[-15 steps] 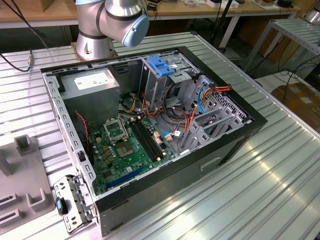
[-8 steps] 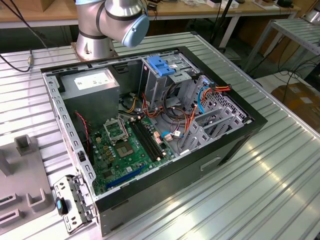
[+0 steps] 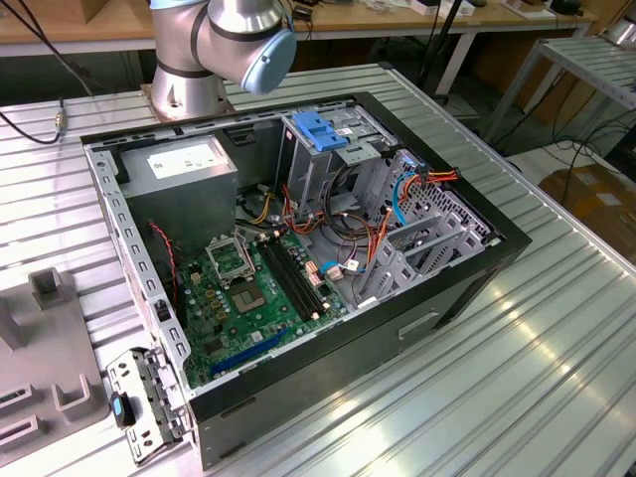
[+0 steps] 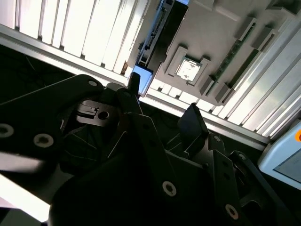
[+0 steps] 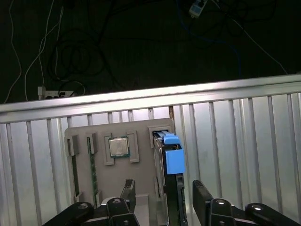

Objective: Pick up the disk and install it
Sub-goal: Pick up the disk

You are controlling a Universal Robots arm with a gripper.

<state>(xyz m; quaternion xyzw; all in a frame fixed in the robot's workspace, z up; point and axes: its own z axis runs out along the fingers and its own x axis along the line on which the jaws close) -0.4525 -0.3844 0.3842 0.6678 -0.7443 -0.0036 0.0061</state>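
Observation:
The disk (image 5: pixel 170 181) stands on edge in a slot of a grey holder (image 5: pixel 117 132) on the ribbed metal table, its bright blue tab (image 5: pixel 174 160) facing the camera. In both wrist views my gripper (image 5: pixel 164 197) is open. Its two black fingers (image 5: pixel 128 192) stand on either side of the disk's line and touch nothing. In the second wrist view the disk (image 4: pixel 155 33) and its blue tab (image 4: pixel 141 77) lie just past the gripper (image 4: pixel 163 103). In the exterior view the open computer case (image 3: pixel 467 288) sits mid-table, with a tall grey drive cage and its blue latch (image 3: pixel 320 129).
The grey holder also carries a processor chip (image 5: pixel 119 147) and memory sticks (image 5: pixel 94 176) beside the disk. Part of the holder (image 3: pixel 50 348) shows at the exterior view's left. The arm's base (image 3: pixel 189 70) stands behind the case. Cables cross the dark floor (image 5: pixel 94 56) beyond the table's edge.

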